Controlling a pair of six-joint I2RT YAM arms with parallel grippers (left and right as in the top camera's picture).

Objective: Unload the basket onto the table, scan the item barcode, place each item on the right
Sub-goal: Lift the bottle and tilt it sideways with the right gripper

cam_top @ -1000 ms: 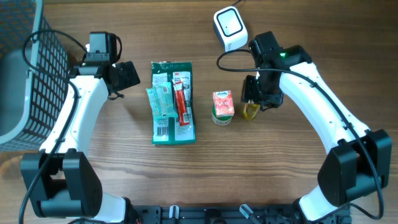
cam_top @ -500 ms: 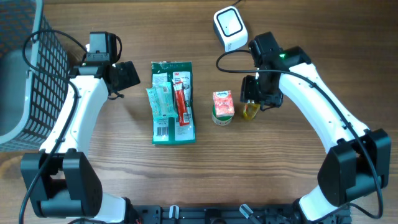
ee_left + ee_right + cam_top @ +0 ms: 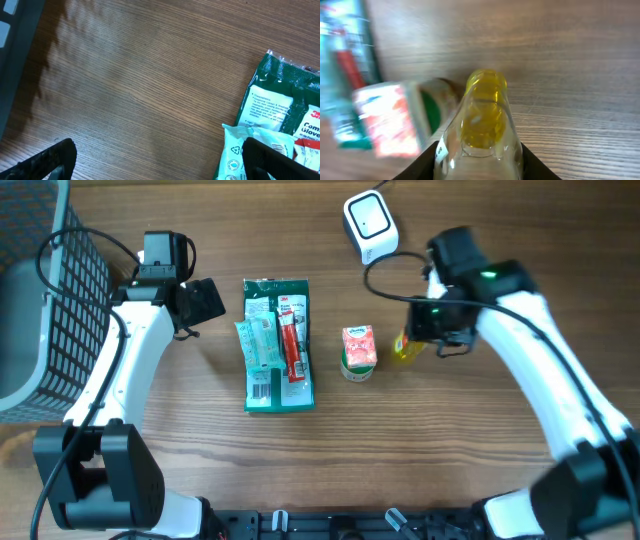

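asking: which step of the scan is in hand?

answering: the carry to the reader. the right gripper [image 3: 418,340] is clenched on a small clear bottle [image 3: 405,346] of yellow liquid. the wrist view shows the bottle [image 3: 481,120] wedged between the two fingers [image 3: 420,167]. it hangs near the table's middle, and whether it is clear of the table [image 3: 470,470] cannot be told.

asking: what does the next move call for?

answering: judged from the layout, a short sweep toward eleven o'clock, where the white scanner [image 3: 368,222] lies with its window upward. the bottle's label must then be turned to face that window. the barcode itself is not visible in any view, so some wrist rotation is likely.

asking: what else lies around, and what stands in the way?

answering: a small red-and-white carton [image 3: 358,350] stands just beside the bottle at nine o'clock. a green packet [image 3: 278,345] lies farther out the same way. neither sits on the path to the scanner, whose cable [image 3: 375,275] runs off the back edge. the left gripper [image 3: 205,300] idles with its jaws released wide over bare wood, near the basket [image 3: 45,310] at the nine o'clock edge.
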